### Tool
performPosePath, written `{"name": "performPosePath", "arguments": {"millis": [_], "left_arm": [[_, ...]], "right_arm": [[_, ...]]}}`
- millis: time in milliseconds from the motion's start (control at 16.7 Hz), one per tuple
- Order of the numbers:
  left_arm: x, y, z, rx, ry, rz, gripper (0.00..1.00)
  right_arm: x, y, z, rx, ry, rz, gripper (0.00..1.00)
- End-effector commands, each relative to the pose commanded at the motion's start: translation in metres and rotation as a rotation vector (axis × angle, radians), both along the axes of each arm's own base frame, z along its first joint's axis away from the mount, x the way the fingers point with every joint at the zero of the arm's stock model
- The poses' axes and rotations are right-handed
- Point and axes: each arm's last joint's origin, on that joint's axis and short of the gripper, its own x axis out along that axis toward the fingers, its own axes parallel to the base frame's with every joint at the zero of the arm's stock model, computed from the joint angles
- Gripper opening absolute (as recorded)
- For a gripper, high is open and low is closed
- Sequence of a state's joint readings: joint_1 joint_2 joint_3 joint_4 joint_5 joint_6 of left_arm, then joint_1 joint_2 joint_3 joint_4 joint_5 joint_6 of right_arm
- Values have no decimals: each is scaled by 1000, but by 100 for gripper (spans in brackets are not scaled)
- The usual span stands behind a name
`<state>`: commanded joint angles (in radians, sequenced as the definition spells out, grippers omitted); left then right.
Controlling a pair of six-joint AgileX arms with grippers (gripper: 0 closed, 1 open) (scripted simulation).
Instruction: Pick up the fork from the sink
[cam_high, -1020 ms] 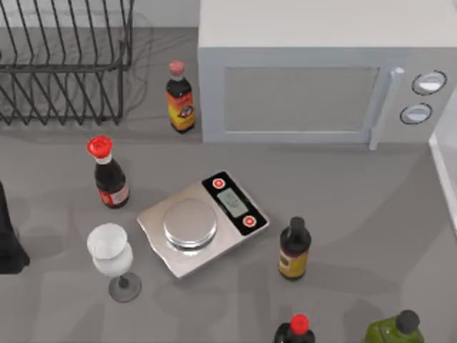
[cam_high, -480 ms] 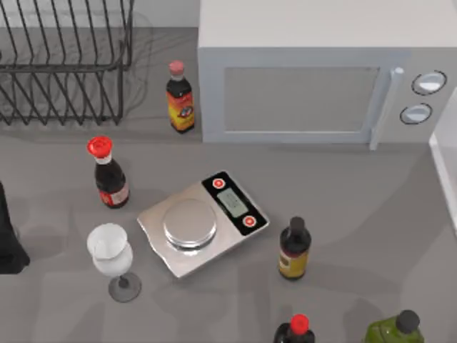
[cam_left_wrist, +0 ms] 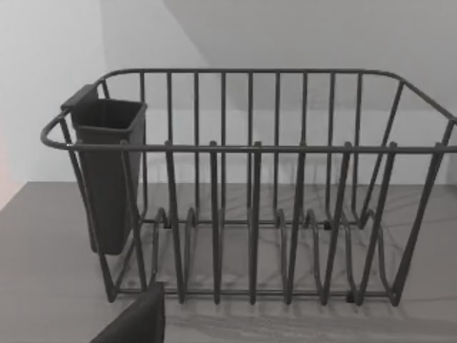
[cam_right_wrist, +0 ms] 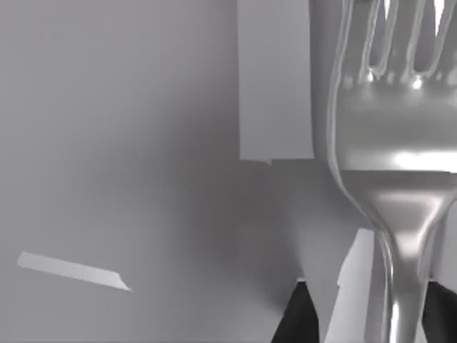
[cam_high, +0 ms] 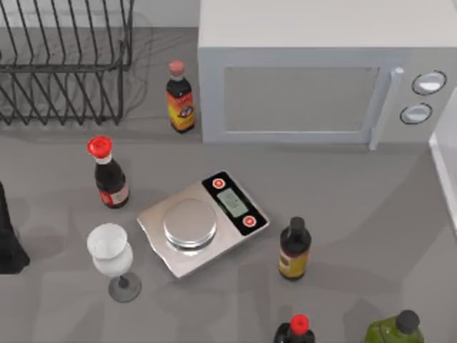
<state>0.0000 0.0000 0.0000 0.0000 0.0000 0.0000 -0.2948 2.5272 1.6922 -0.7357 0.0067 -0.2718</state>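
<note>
Looking down from above, one large pale grey microwave [cam_high: 325, 71], boxy with two round knobs, stands at the back of the grey table [cam_high: 343, 186]. One dark wire dish rack [cam_high: 64, 61] sits well to the left of the microwave; the left wrist view shows its thin upright bars and a single dark plastic cup holder [cam_left_wrist: 107, 171] hooked on one end. One flat, brushed-metal kitchen scale [cam_high: 202, 222], with a round steel pan and a black panel carrying two red buttons, lies in front of the microwave.

Five bottles stand around the scale: one dark bottle with a pinkish cap [cam_high: 179, 97] just left of the microwave, one dark bottle with a red cap [cam_high: 110, 172] left of the scale, one black-capped bottle with a yellow label [cam_high: 294, 249] right of the scale, another red-capped bottle [cam_high: 295, 330] and one green bottle [cam_high: 396, 330] farther forward. One clear wine glass [cam_high: 113, 259] stands near the scale's left front corner.

One shiny silver fork [cam_right_wrist: 396, 164] looms close in the right wrist view, tines away, handle running down between the right gripper's [cam_right_wrist: 364, 318] two dark fingertips [cam_right_wrist: 296, 314], which stand apart, not clamped on it.

A dark part of the left arm [cam_high: 8, 236] sits at the table's left edge, far from the microwave; whether its gripper is apart or together cannot be told.
</note>
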Motion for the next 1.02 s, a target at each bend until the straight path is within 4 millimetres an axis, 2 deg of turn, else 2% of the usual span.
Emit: {"name": "performPosePath", "arguments": {"millis": [420, 480, 600, 720, 1020], "left_arm": [[0, 0, 0, 0, 0, 0, 100], [0, 0, 0, 0, 0, 0, 100], [0, 0, 0, 0, 0, 0, 100], [0, 0, 0, 0, 0, 0, 100], [0, 0, 0, 0, 0, 0, 100]], "right_arm": [[0, 0, 0, 0, 0, 0, 0], [6, 0, 23, -1, -47, -8, 0], [7, 0, 28, -1, -49, -8, 0], [10, -2, 45, -1, -50, -8, 0], [12, -2, 120, 3, -34, -8, 0]]}}
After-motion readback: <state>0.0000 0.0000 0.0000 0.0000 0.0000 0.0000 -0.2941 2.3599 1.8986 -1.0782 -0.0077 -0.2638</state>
